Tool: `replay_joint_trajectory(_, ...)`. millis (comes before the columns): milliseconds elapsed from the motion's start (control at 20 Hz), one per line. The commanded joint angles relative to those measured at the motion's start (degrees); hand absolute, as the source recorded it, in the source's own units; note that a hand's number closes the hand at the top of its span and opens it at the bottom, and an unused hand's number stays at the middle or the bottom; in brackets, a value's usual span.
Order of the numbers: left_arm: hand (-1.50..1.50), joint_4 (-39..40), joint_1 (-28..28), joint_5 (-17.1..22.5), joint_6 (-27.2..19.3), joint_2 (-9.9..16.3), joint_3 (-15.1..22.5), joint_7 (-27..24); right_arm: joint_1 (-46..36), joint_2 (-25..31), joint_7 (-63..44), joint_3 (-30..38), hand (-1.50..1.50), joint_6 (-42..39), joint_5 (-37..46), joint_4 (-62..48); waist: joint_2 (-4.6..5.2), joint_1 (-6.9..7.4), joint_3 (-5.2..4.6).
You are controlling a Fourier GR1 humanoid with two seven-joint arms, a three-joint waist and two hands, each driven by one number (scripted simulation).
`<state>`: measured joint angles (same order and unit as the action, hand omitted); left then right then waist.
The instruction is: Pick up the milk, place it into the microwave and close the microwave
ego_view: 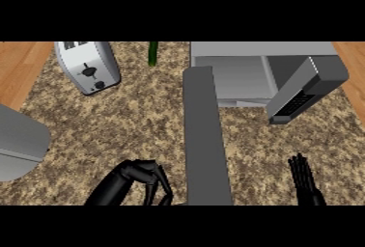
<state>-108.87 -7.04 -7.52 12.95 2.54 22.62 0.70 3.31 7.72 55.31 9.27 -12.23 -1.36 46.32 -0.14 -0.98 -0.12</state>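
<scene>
The grey microwave (pixel 235 77) stands at the back right of the speckled counter (pixel 107 125). Its door (pixel 206 140) is swung wide open and juts toward me as a long grey slab. A grey panel with a dark keypad (pixel 303 94) shows on the microwave's right side. No milk carton is visible anywhere, and the part of the cavity I can see holds nothing. My left hand (pixel 143 178) is low at the centre left, fingers curled, just left of the door's near end and holding nothing. My right hand (pixel 306 179) rests at the lower right, fingers straight and pointing up.
A silver toaster (pixel 87 67) sits at the back left. A thin green object (pixel 153 53) stands at the back edge. A large grey rounded object (pixel 18 144) juts in from the left edge. Wooden floor (pixel 21 62) shows past the counter's corners.
</scene>
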Motion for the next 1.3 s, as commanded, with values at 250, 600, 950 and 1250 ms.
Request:
replay_joint_trajectory(250,1.5,15.08,13.15,0.2,2.04,-2.47,7.06,4.84,10.66,2.81,-0.4,-1.41,-1.5,-6.33,-4.34,13.07,0.17,-0.31,0.06)
replay_joint_trajectory(600,1.5,28.52,22.47,-2.57,-13.38,-2.54,20.83,-0.97,15.61,5.8,-0.75,-2.58,-1.5,-10.35,-7.73,20.58,0.26,-1.04,0.08)
replay_joint_trajectory(950,1.5,38.31,30.29,7.11,-23.13,-2.54,31.21,-0.56,16.73,7.59,-3.65,-5.79,-1.5,-12.92,-11.63,31.21,0.56,-3.4,0.0)
replay_joint_trajectory(1250,1.5,41.57,38.83,17.2,-31.17,-2.54,32.78,2.38,17.21,8.66,-6.61,-8.58,-1.5,-13.38,-14.08,37.92,1.08,-7.13,-0.03)
